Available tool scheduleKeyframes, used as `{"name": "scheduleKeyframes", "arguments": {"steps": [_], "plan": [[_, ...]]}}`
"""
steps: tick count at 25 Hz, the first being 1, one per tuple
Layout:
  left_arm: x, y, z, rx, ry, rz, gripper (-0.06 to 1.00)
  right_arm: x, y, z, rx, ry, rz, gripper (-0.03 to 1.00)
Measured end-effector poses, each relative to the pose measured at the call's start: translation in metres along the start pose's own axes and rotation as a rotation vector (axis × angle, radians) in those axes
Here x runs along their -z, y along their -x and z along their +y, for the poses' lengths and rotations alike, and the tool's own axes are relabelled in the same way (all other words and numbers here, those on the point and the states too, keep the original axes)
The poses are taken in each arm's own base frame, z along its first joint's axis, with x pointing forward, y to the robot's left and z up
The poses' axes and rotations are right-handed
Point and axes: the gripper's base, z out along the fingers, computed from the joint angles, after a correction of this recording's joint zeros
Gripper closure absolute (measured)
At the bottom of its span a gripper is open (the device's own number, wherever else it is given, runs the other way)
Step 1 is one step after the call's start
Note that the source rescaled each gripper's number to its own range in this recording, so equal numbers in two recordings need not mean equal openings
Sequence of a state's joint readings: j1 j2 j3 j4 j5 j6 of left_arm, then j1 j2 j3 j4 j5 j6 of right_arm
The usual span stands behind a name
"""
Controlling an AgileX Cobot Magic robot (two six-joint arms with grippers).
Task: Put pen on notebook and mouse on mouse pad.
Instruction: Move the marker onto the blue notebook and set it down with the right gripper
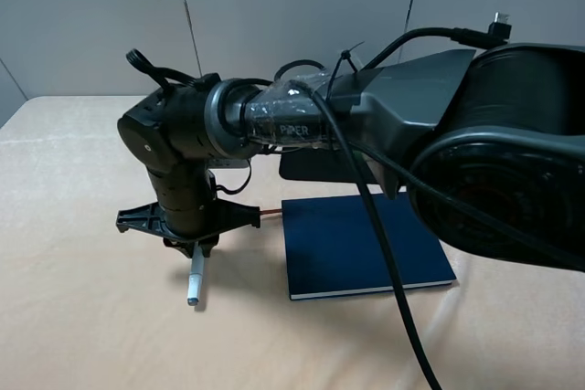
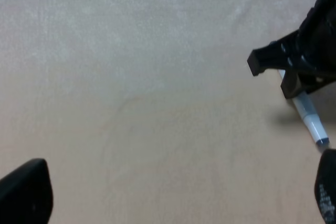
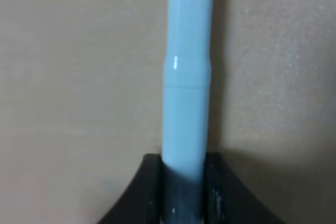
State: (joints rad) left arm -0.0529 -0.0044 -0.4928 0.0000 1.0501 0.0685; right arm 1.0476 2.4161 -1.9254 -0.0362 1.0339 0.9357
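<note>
My right claw is pinched tight on one end of the pen, whose free end runs out toward six o'clock from the fingers, low against the tabletop. The notebook lies flat at three o'clock of the pen, near but clear of it, its ribbon bookmark poking out toward nine o'clock; at its twelve o'clock a strip of the mouse pad shows behind my arm. My left claw hangs spread wide and empty over bare tabletop.
</note>
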Motion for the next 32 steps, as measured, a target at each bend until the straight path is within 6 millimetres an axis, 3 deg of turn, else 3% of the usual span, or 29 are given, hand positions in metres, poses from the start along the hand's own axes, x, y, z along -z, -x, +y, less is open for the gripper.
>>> {"name": "scheduleKeyframes", "arguments": {"steps": [11, 18, 22, 32], "plan": [[0.0, 0.0, 0.0, 0.0, 0.0, 0.001, -0.06, 0.047, 0.013, 0.014, 0.119, 0.014, -0.021, 0.96], [0.0, 0.0, 0.0, 0.0, 0.0, 0.001, -0.06, 0.075, 0.015, 0.01, 0.235, 0.026, -0.07, 0.96], [0.0, 0.0, 0.0, 0.0, 0.0, 0.001, -0.06, 0.095, 0.011, -0.002, 0.361, -0.009, -0.103, 0.96], [0.0, 0.0, 0.0, 0.0, 0.0, 0.001, -0.06, 0.135, -0.016, -0.058, 0.678, -0.163, -0.102, 0.96]]}}
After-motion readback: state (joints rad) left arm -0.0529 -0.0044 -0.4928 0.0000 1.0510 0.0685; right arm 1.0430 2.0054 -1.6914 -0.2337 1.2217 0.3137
